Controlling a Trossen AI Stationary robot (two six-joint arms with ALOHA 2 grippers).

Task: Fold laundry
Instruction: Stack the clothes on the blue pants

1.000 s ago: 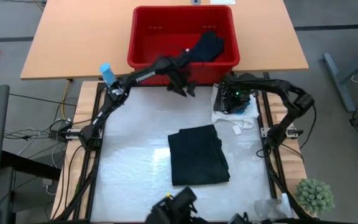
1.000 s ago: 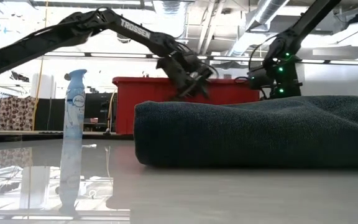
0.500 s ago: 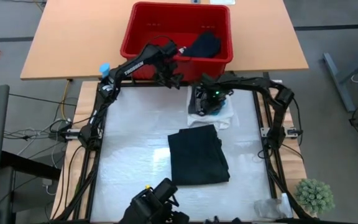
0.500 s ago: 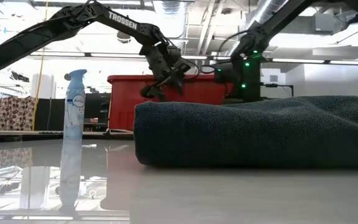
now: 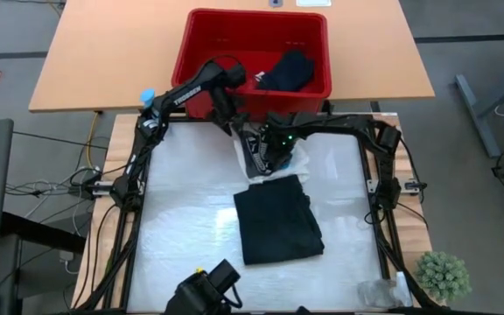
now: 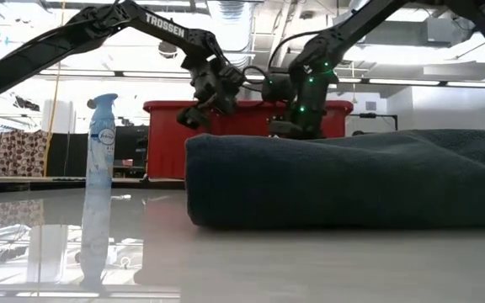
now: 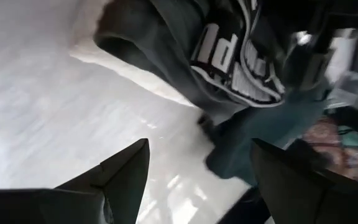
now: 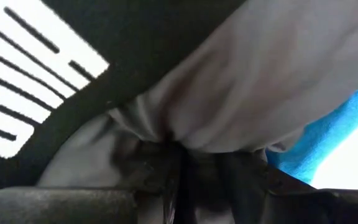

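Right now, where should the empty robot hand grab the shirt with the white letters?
Probably the loose dark edge of the lettered garment nearest the left gripper, coming from above. That edge lies bunched on the table, while the right gripper holds the other part.

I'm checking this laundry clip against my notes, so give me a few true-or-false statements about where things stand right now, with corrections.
1. A folded dark garment lies on the white table cover. True.
2. The red basket is empty. False: a dark garment lies in it, toward its right side.
3. The right claw is shut on a garment with white lettering. True: its wrist view shows cloth bunched between the fingers.
4. The left claw is shut on the folded garment. False: its fingers stand open near the basket's front wall, holding nothing.
5. A spray bottle stands upright on the table. True.
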